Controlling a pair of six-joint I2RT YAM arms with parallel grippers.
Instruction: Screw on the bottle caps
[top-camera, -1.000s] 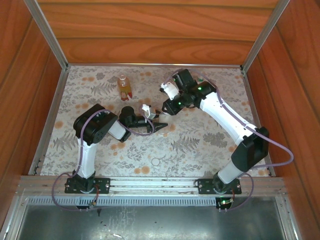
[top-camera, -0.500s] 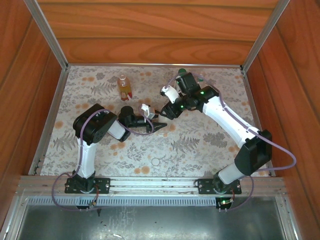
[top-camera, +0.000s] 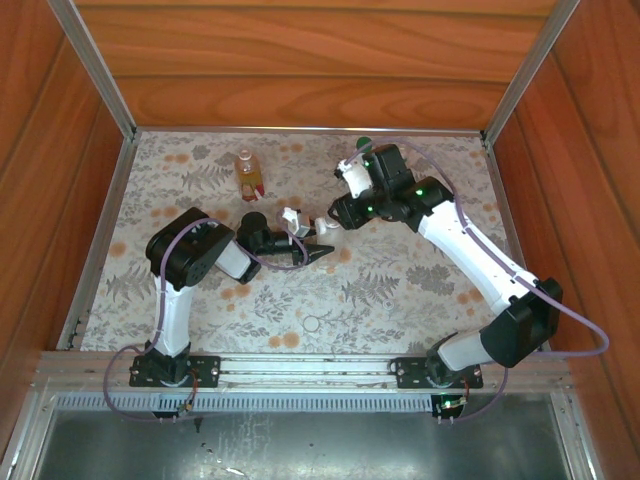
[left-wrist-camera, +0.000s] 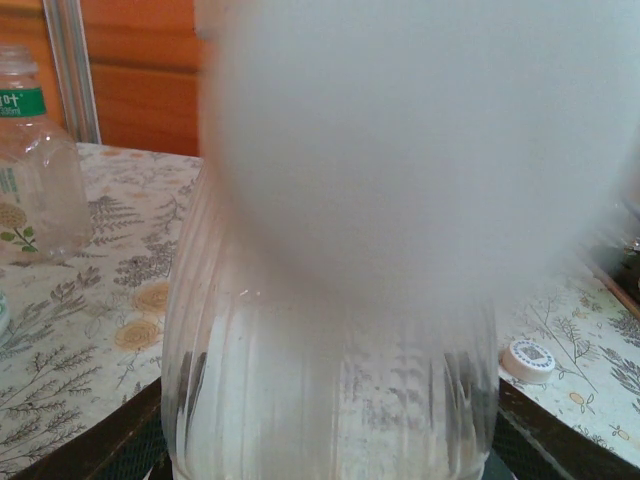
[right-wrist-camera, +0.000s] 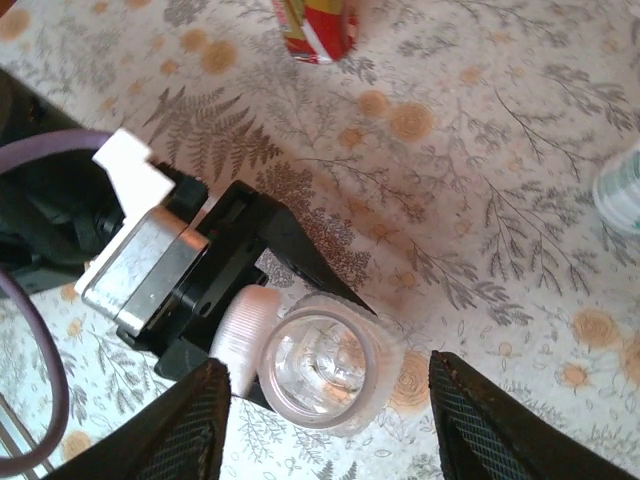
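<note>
My left gripper (top-camera: 314, 250) is shut on a clear ribbed bottle (left-wrist-camera: 330, 380), held upright on the mat. From above, its open mouth (right-wrist-camera: 320, 365) shows, with no cap on it. A white ribbed cap (right-wrist-camera: 240, 330) lies tipped on its side against the neck, resting on the left gripper's body. My right gripper (right-wrist-camera: 340, 420) hangs open just above, one finger on each side of the mouth, touching nothing. In the left wrist view a white blur hides the bottle's top. Another white cap (left-wrist-camera: 527, 360) lies flat on the mat to the right.
An amber bottle with a red label (top-camera: 247, 172) stands at the back left. A clear bottle with a green band (left-wrist-camera: 30, 170) stands left of the held one. A dark green cap (top-camera: 363, 141) sits near the back edge. Wooden walls enclose the flowered mat (top-camera: 400, 290).
The right wrist has risen a little, and its jaws have spread apart. The left arm and its bottle have stayed still.
</note>
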